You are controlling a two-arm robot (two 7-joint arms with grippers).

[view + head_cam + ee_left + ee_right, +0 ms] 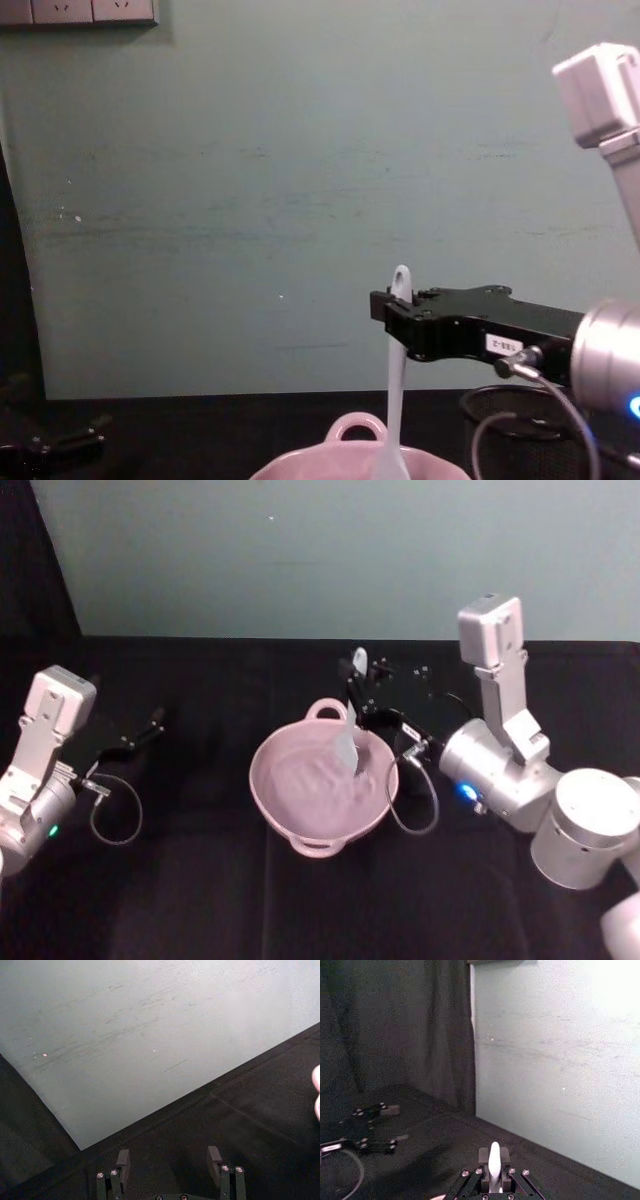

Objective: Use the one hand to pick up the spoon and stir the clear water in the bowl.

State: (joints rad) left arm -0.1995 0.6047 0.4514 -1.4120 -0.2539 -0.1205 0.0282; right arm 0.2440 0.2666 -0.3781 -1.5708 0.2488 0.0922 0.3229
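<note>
While the right tool (pixel 398 312) pinches the spoon (pixel 394 400) just below its handle hole, the spoon's long axis stands near upright, blade dipped into the bowl (pixel 268 780) directly beneath. Left tool (pixel 150 726) is spread, parked at the bench's (pixel 200 900) left side, well apart from the bowl. Right arm is nearer, so stirring likely falls to it.

The bowl (pixel 262 770) sits on the table (pixel 200 880) at the middle of the scene. The spoon (pixel 348 742) stands nearly upright in the bowl, toward its far right side, with the blade down inside and the handle rising above the rim. The right gripper (pixel 356 685) is above the bowl's far right edge, clamped on the spoon's upper handle. A mesh cup (pixel 520 430) stands right of the bowl, beneath that arm. The left gripper (pixel 155 723) is at the left, well apart from the bowl. A wall (pixel 350 560) runs behind the table.
</note>
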